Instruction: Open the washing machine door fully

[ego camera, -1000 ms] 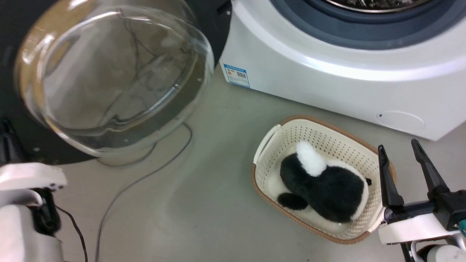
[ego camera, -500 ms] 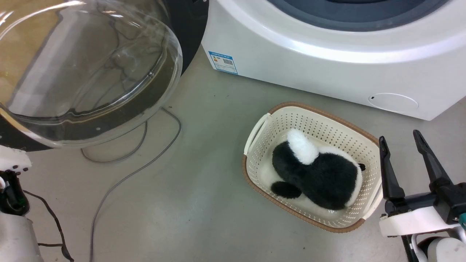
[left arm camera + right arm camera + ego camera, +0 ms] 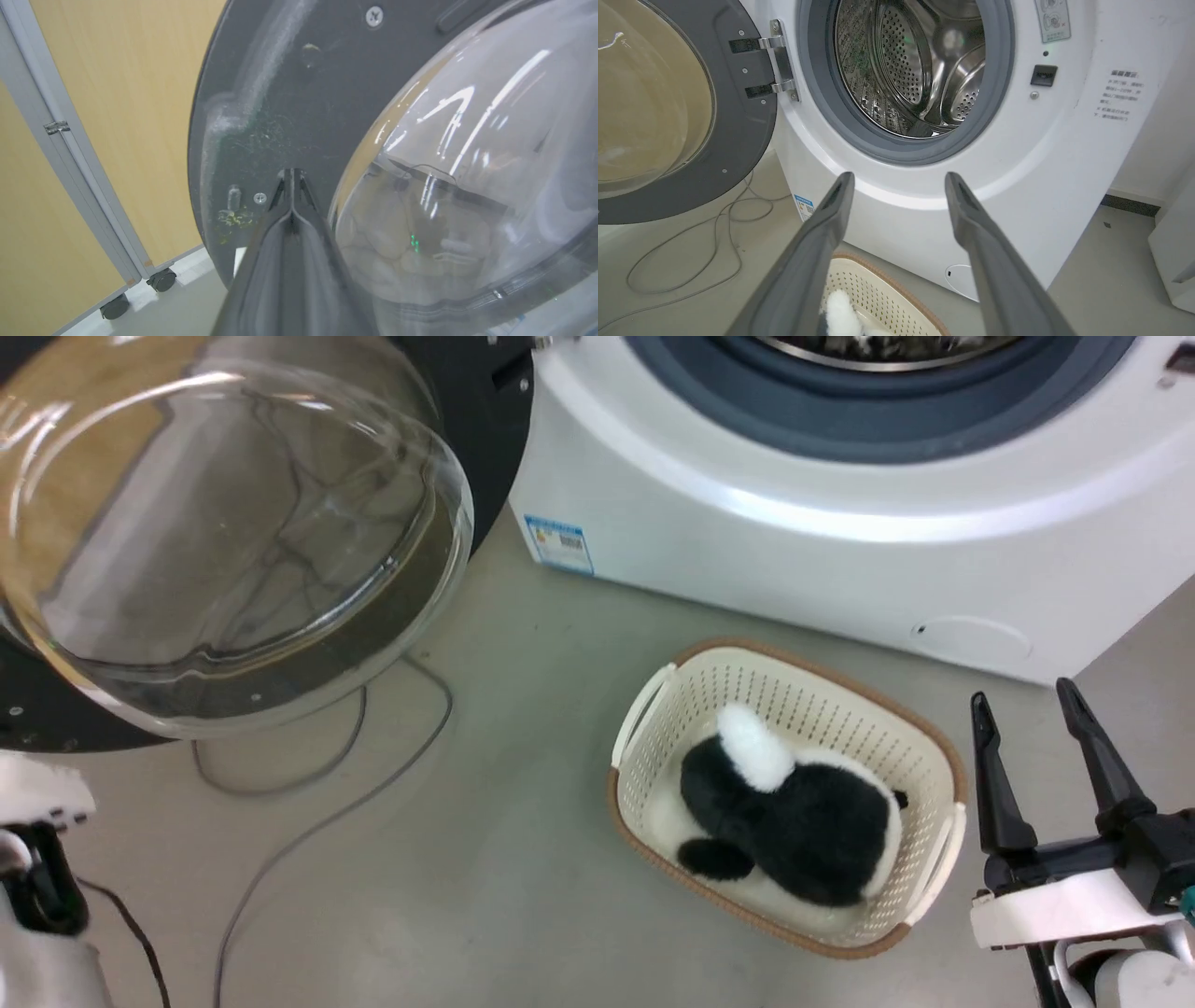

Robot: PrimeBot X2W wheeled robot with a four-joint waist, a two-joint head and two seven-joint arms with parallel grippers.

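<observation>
Already the washing machine door stands swung out wide to the left of the washing machine, hanging on its metal hinge, with the steel drum in plain sight, so I judge that only the last part of the swing may be left. The left gripper has its two fingers pressed together with nothing between them, and its tip points at the dark inner face of the door, just beside the glass bowl; from the wrist view I cannot say if the tip really touches the face. The right gripper is spread wide and empty, beside the basket with the plush toy. The main risk is a slip: the face is smooth and the contact is one narrow point, so a push off line may send the tip onto the curved glass and lose the door. A push too hard could load the hinge at its stop, or drive the door edge against the wooden panel on castors behind it. If the tip leaves early, the door may swing partly back. The loose cable on the floor under the door could also snag.
</observation>
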